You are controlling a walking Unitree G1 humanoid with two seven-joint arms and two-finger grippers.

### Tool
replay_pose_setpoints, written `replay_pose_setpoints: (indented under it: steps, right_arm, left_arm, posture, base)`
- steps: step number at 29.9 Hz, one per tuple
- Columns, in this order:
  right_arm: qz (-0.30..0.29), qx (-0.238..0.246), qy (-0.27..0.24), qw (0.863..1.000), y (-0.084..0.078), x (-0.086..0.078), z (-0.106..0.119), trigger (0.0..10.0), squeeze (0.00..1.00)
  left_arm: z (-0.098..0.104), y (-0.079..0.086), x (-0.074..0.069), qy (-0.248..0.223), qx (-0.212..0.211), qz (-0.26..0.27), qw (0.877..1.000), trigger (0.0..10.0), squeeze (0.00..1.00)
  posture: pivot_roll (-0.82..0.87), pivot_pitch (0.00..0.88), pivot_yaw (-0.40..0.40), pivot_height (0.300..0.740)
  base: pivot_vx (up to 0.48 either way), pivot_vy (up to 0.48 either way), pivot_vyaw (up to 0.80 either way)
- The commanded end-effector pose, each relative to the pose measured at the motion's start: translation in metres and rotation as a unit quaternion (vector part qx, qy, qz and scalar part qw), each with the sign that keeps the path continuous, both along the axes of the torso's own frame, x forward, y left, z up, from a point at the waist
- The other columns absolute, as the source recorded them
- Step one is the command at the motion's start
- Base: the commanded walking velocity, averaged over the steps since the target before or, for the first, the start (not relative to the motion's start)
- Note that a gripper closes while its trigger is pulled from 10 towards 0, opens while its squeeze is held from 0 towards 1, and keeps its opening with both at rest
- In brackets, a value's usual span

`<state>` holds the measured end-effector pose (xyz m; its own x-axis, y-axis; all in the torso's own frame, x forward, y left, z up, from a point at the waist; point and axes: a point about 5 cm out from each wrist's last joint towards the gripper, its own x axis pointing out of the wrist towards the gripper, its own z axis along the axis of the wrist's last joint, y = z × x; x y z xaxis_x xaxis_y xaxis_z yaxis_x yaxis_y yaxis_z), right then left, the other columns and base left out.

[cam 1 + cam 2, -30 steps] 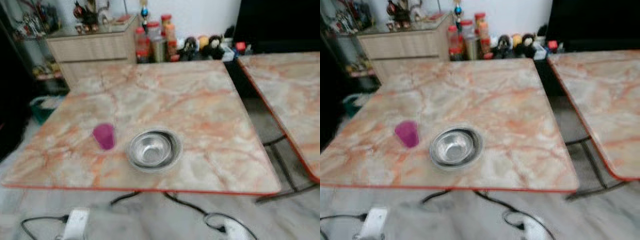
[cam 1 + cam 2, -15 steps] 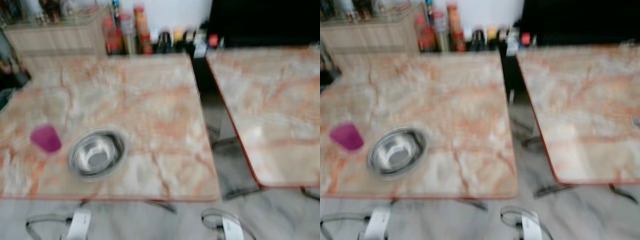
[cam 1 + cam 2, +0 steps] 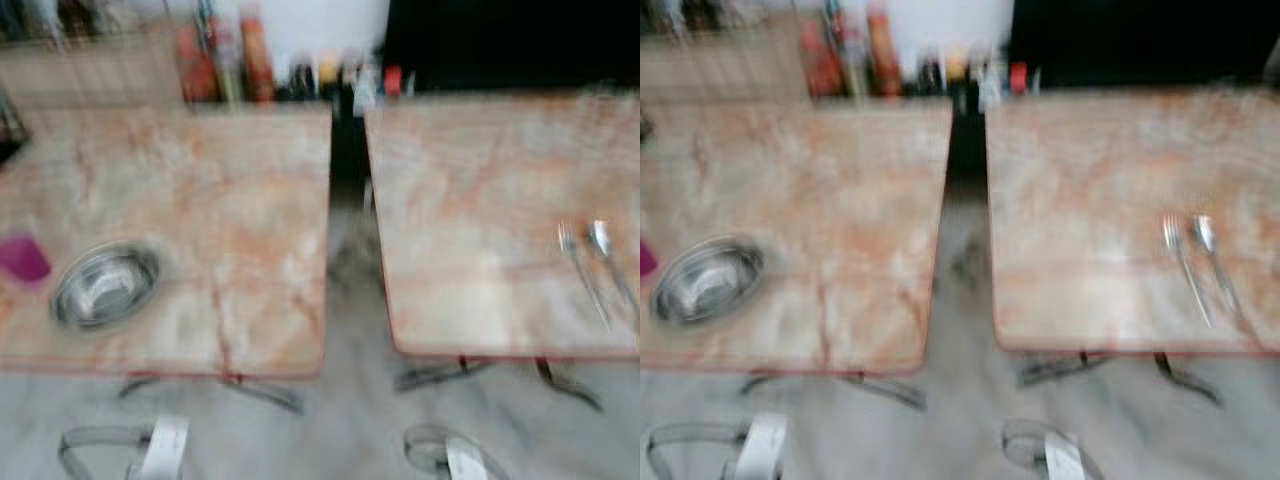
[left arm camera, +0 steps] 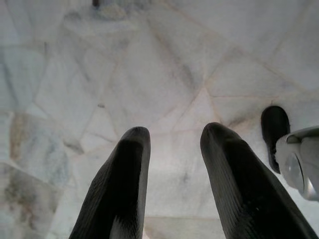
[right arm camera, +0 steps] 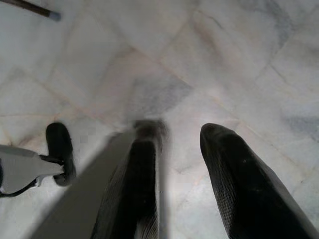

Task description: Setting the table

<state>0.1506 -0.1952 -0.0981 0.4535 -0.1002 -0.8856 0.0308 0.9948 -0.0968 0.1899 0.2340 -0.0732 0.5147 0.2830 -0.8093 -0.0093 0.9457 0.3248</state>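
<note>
Head views, blurred: steel bowl [image 3: 105, 286] and purple cup [image 3: 22, 258] sit on left table [image 3: 230, 200], fork [image 3: 580, 262] and spoon [image 3: 608, 258] on right table [image 3: 470, 200]; left gripper [image 4: 172, 174] and right gripper [image 5: 182, 174] hang over floor, jaws apart, empty; probably fetching cutlery, next approach the right table.

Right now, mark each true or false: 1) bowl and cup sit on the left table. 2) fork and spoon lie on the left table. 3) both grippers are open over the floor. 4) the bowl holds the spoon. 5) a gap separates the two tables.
1) True: the bowl and cup sit on the left table.
2) False: the fork and spoon lie on the right table.
3) True: the left gripper and right gripper have spread fingers above the floor.
4) False: the bowl looks empty.
5) True: floor shows between them.
</note>
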Motion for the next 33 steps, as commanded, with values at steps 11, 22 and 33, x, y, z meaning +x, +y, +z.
replay_pose_setpoints:
  steps: [11, 22, 33]
  right_arm:
    - [-0.004, -0.016, -0.017, 1.0, -0.0055, 0.0013, 0.0018, 10.0, 0.0]
    - [-0.018, -0.016, -0.024, 0.999, -0.0068, 0.0016, 0.0023, 10.0, 0.0]
    - [-0.066, -0.037, -0.05, 0.996, -0.0106, 0.0024, 0.0043, 10.0, 0.0]
  left_arm:
    - [-0.0018, -0.0062, -0.0005, 0.001, -0.008, -0.006, 1.0, 10.0, 0.0]
    - [-0.0046, -0.012, -0.0038, 0.0, -0.018, -0.005, 1.0, 10.0, 0.0]
    - [-0.0056, -0.0116, -0.0059, 0.004, -0.016, -0.007, 1.0, 10.0, 0.0]
  posture:
    - [-0.05, 0.025, 0.071, 0.74]
    - [-0.06, 0.024, 0.068, 0.74]
    - [-0.07, 0.03, 0.064, 0.74]
  base:
    - [0.0, 0.0, 0.0]
    - [0.0, 0.0, 0.0]
    - [0.0, 0.0, 0.0]
